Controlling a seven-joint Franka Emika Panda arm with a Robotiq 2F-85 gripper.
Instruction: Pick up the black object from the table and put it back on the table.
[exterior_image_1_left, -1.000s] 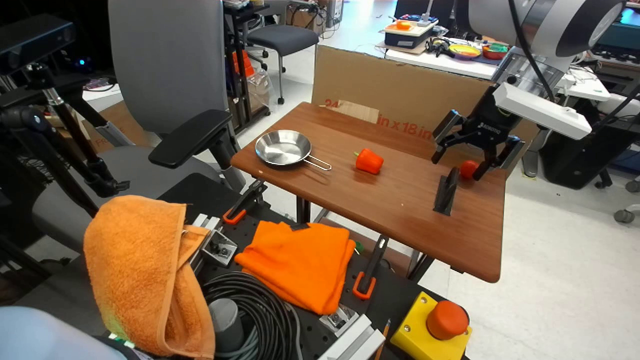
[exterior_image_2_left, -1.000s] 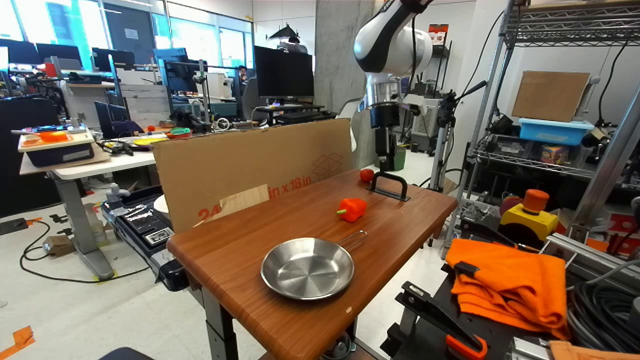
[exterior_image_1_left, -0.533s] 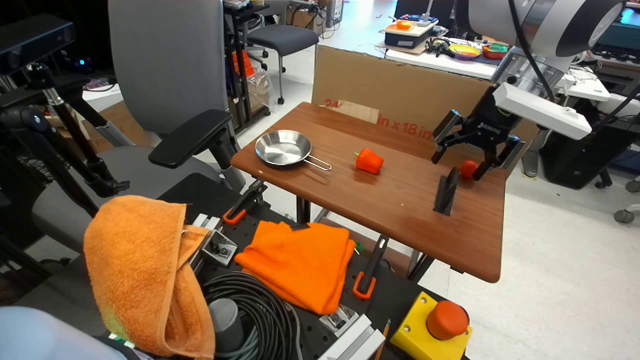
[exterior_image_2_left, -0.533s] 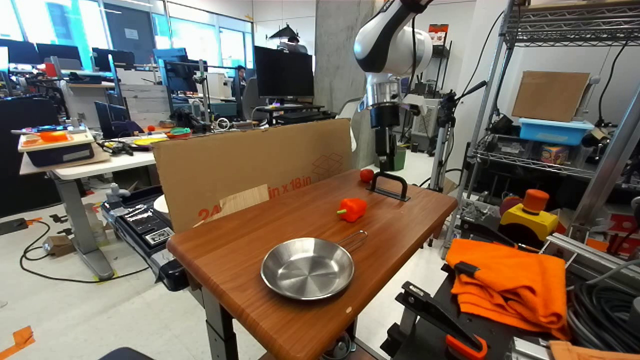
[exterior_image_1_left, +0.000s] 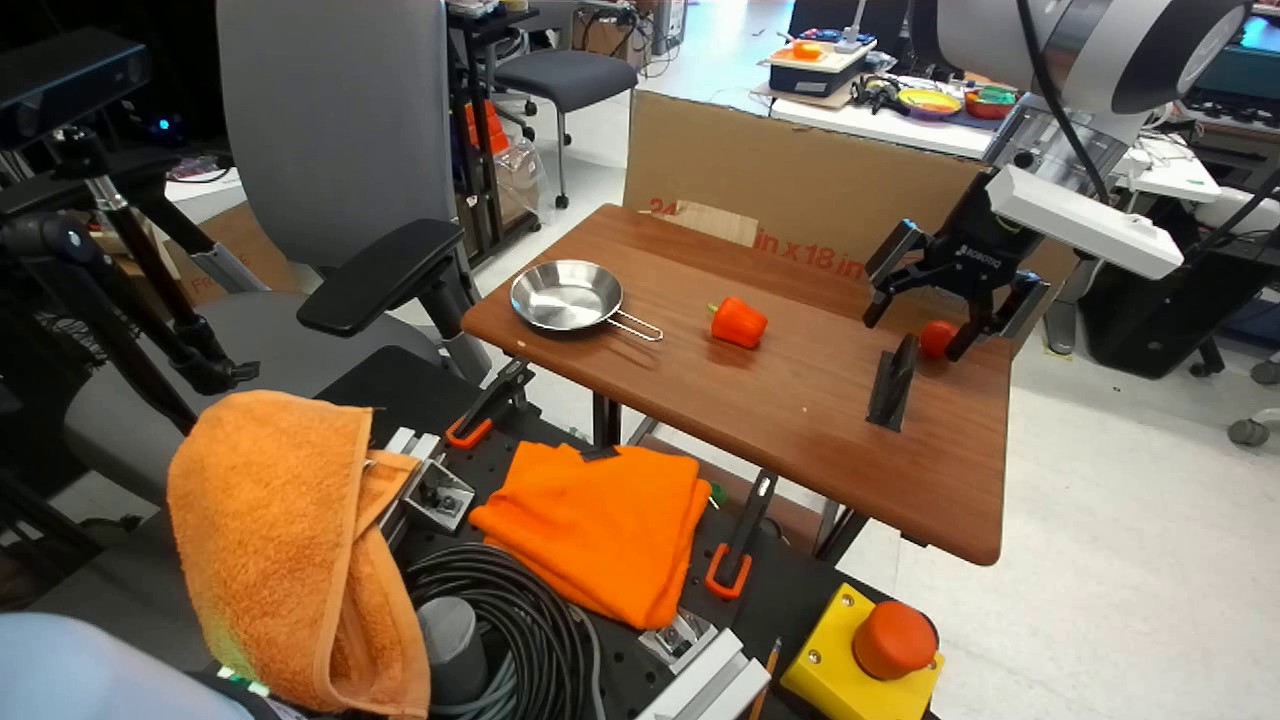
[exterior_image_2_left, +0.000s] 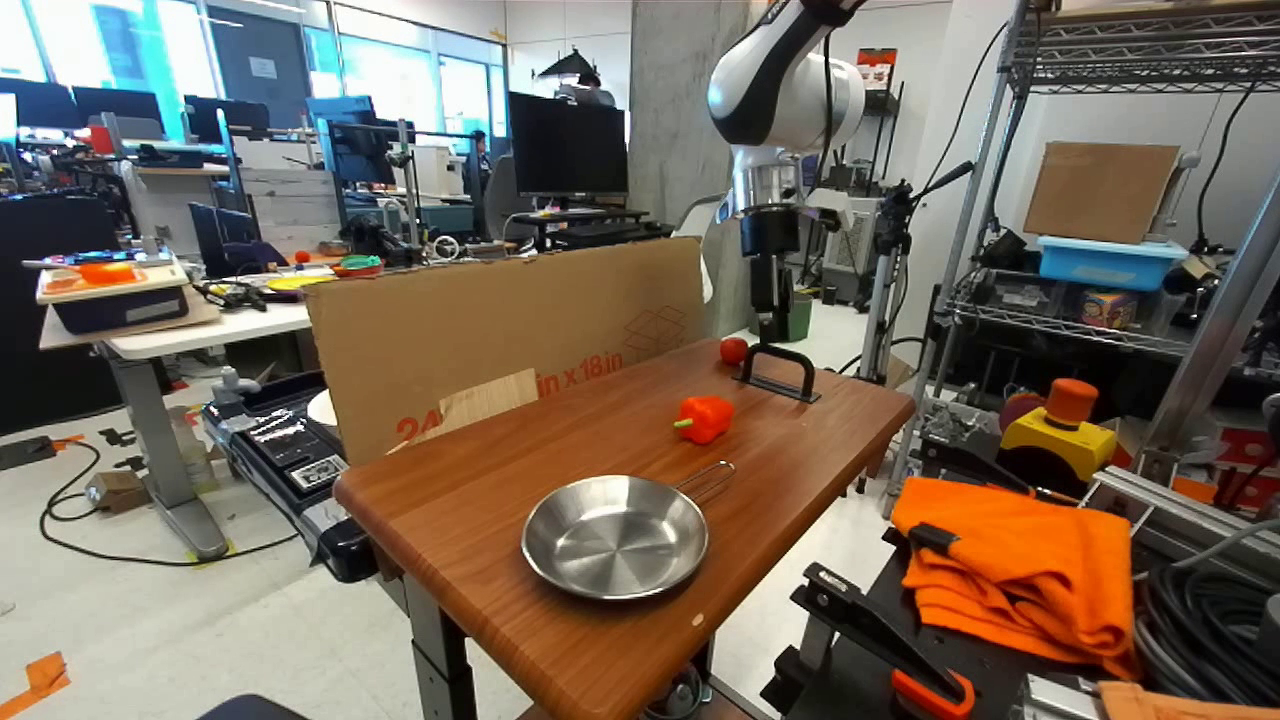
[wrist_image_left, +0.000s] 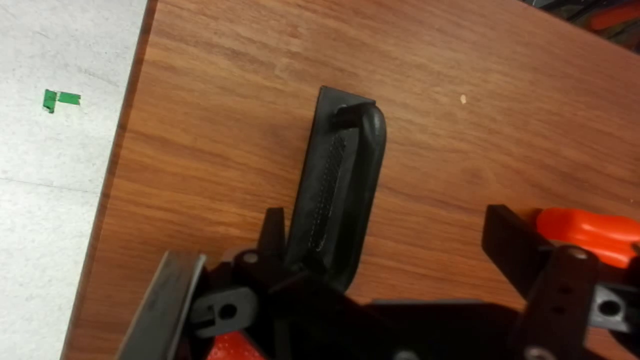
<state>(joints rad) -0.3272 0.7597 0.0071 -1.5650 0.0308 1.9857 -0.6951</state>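
Note:
The black object is a handle-like arch rising from a flat strip, resting on the brown wooden table. It lies near the table's end in both exterior views. In the wrist view the black object runs lengthwise toward the camera, its near end hidden behind the left finger. Above and slightly behind it in an exterior view, my gripper hangs pointing down. Its fingers are spread wide, with nothing held. From the wrist, the gripper shows bare table across most of its gap, the black object lying nearer the left finger.
A red tomato sits close beside the black object, behind one finger. An orange-red bell pepper lies mid-table, and a steel pan with a wire handle stands at the far end from the gripper. Cardboard stands along one long edge.

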